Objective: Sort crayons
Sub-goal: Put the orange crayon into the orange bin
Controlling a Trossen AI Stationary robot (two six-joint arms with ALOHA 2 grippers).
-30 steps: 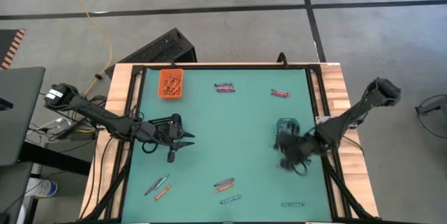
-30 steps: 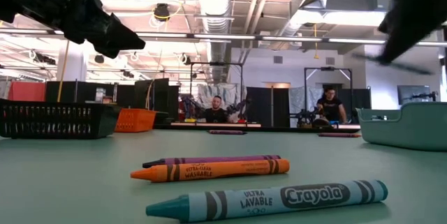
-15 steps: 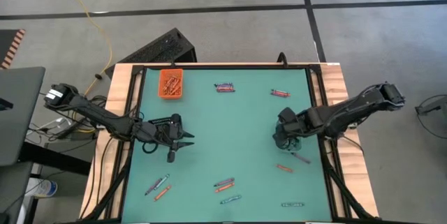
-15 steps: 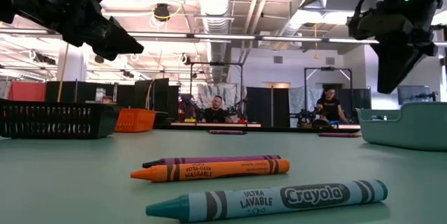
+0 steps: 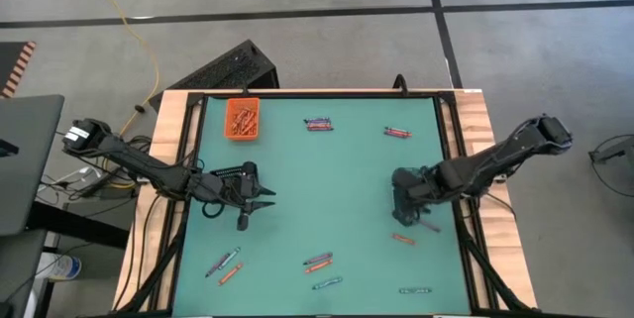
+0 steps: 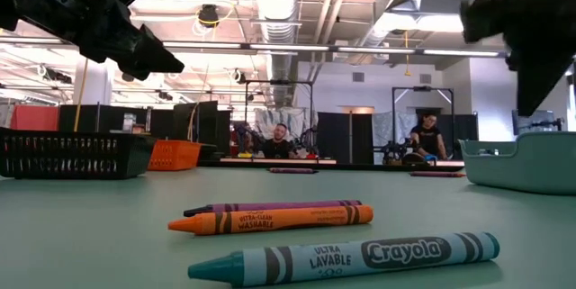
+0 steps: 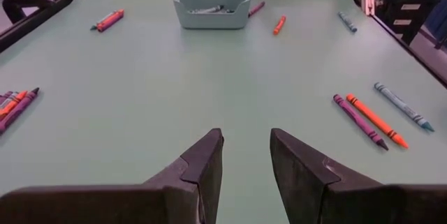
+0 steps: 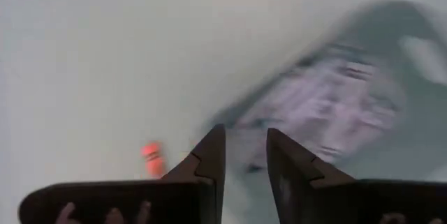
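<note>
Crayons lie scattered on the green table (image 5: pixel 327 189): a purple (image 6: pixel 274 208), an orange (image 6: pixel 270 220) and a teal one (image 6: pixel 346 257) side by side near the front, and small groups at the far edge (image 5: pixel 319 123) (image 5: pixel 398 133). A pale tray (image 7: pixel 211 8) holds some crayons. My right gripper (image 5: pixel 401 207) hangs open over that tray, pointing steeply down, with nothing visible between its fingers (image 8: pixel 209 158). A purple crayon (image 5: pixel 428 225) and an orange one (image 5: pixel 403 239) lie just nearer than it. My left gripper (image 5: pixel 260 202) waits open and empty above the table's left half.
An orange tray (image 5: pixel 243 118) with crayons stands at the far left corner, and a black tray (image 6: pixel 72 154) beside my left arm. More crayons lie near the front left (image 5: pixel 226 266) and front right (image 5: pixel 416 289). People sit in the room beyond the table.
My right gripper has moved a little over the pale tray, rolling its wrist and tipping further down. The left arm has kept still.
</note>
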